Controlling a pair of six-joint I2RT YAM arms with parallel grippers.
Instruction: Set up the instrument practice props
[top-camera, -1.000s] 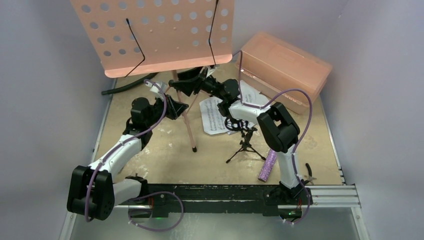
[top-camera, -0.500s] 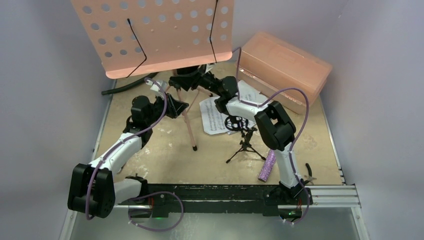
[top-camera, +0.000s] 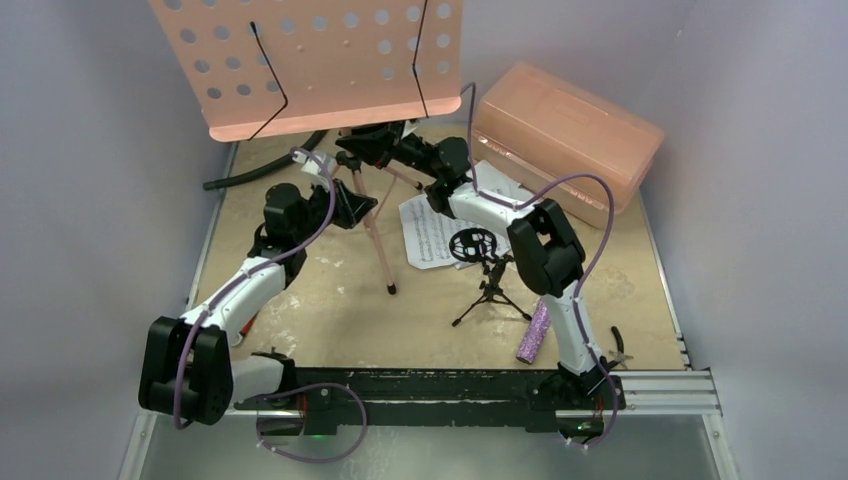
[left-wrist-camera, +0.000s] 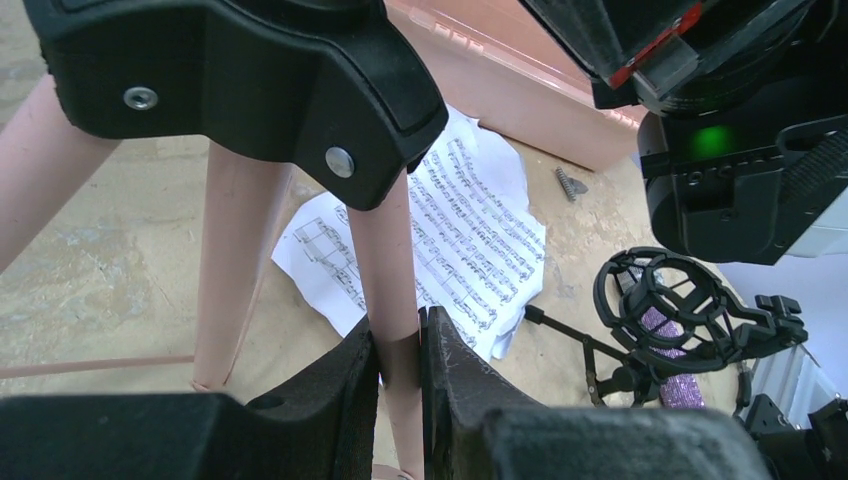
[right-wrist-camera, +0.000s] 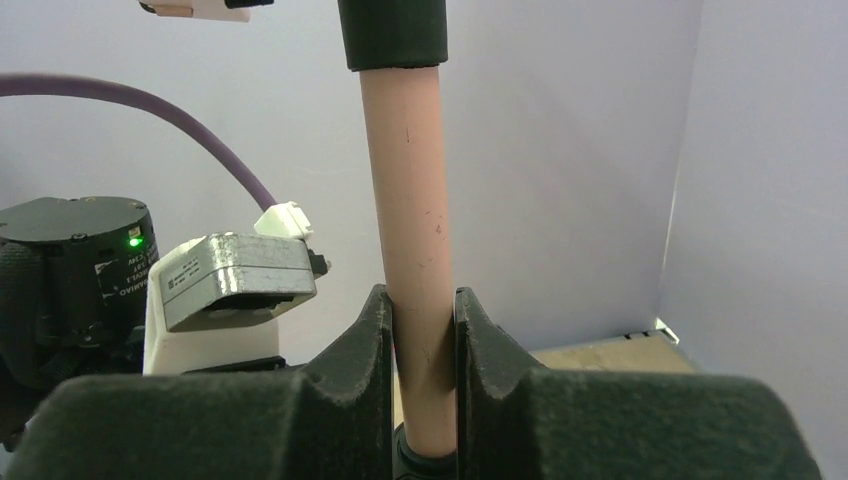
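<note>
Because the pink music stand (top-camera: 320, 60) looks tall and top-heavy, both arms grip it at once, probably to keep it from tipping while it is positioned. The left gripper (left-wrist-camera: 398, 345) is pinched narrow around 1 pink leg (left-wrist-camera: 385, 250) low down. The right gripper (right-wrist-camera: 423, 320) is clamped on the upright pole (right-wrist-camera: 405, 180) just below its black collar. The stand sits at the back of the table (top-camera: 300, 320), its perforated desk facing the arms. Holding low and high together likely gives control of both the feet and the lean.

The other props lie to the right, apparently waiting their turn. By count there is 1 music stand carrying 2 black wire page holders, and 1 small black mic stand (top-camera: 490, 290) upright with its ring mount empty. There is also 1 purple microphone (top-camera: 535, 332) lying flat near the right arm's base. A loose pile of sheet music (top-camera: 432, 232) lies beside the mic stand; its pages cannot be counted. 1 salmon box (top-camera: 565, 130) sits in the back right corner.
</note>
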